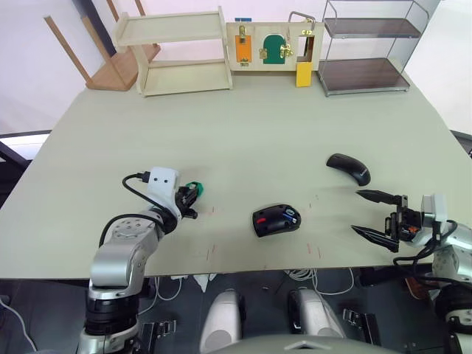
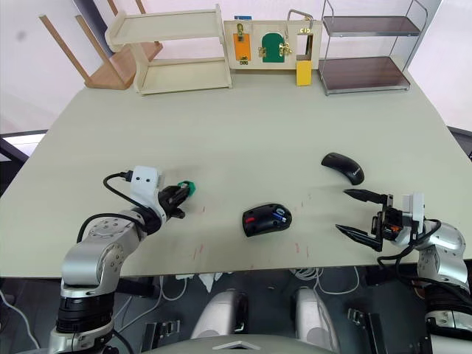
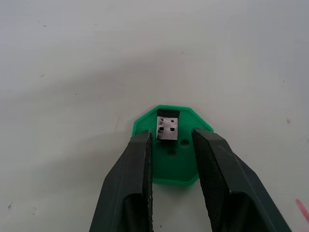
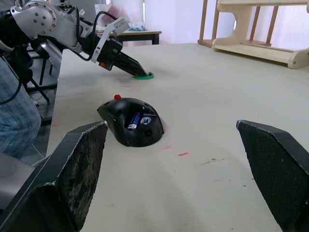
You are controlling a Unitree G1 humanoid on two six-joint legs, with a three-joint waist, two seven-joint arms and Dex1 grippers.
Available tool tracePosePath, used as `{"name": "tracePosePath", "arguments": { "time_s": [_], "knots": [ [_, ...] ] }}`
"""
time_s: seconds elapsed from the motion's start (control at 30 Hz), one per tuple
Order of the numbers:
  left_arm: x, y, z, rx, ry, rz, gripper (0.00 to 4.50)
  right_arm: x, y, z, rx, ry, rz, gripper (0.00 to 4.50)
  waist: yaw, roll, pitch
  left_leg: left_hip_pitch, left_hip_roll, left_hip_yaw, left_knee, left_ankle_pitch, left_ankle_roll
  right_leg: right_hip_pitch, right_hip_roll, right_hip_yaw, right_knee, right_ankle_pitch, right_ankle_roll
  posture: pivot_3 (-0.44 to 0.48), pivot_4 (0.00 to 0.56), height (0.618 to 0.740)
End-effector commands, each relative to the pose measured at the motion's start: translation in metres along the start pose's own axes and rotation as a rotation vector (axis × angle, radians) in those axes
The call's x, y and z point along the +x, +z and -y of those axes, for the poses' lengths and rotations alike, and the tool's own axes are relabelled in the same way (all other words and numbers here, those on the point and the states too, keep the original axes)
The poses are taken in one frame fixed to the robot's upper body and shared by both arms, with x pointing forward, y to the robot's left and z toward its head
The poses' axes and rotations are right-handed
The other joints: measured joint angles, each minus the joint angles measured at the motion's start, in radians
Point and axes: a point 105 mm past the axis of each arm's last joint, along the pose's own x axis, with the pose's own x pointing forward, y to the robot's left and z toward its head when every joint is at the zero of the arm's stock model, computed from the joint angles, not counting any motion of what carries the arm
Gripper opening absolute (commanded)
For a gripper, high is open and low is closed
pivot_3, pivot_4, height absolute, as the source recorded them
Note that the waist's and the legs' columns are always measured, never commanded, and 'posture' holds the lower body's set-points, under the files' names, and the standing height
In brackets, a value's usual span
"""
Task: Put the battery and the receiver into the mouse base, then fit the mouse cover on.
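Pale green table (image 1: 243, 133) carries everything, with shelves at its far edge. Mouse base (image 1: 276, 219) sits near centre, battery (image 4: 135, 120) already in it; mouse cover (image 1: 349, 168) lies at its two o'clock. Right gripper (image 1: 374, 215) hovers wide open. Left gripper (image 3: 171, 145), at nine o'clock, narrowly brackets the receiver (image 3: 167, 131) standing on a green disc (image 3: 172, 164).

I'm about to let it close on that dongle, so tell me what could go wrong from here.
1. The receiver is tiny and stands on the green disc. The left claw straddles it, open, and closing may pinch the disc's edge or flick the receiver away.
2. The battery already lies in the mouse base, so a clumsy insertion could knock it loose.
3. The mouse cover lies near the open right claw, and a sweep might push it.
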Motion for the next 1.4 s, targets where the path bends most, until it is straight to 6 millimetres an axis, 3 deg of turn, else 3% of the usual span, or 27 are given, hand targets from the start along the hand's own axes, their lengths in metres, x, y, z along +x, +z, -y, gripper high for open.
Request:
{"name": "tracePosePath", "arguments": {
  "time_s": [0.03,1.07,1.4],
  "knots": [
    [-0.001,0.007,-0.001,0.02,0.001,0.021,1.39,-0.002,0.01,0.001,-0.054,-0.008,0.017,4.5,0.0,0.0,0.0,0.0,0.0,0.0,0.0,0.0,0.0,0.0,0.0,0.0,0.0,0.0,0.0,0.0,0.15,0.74],
    [0.001,0.001,-0.011,-0.021,0.047,0.003,1.39,-0.002,0.01,0.002,-0.059,-0.01,0.016,4.5,0.0,0.0,0.0,0.0,0.0,0.0,0.0,0.0,0.0,0.0,0.0,0.0,0.0,0.0,0.0,0.0,0.15,0.74],
    [0.002,-0.001,-0.006,-0.018,0.021,-0.008,1.39,-0.003,0.009,0.0,-0.059,-0.008,0.014,4.5,0.0,0.0,0.0,0.0,0.0,0.0,0.0,0.0,0.0,0.0,0.0,0.0,0.0,0.0,0.0,0.0,0.15,0.74]
  ]
}}
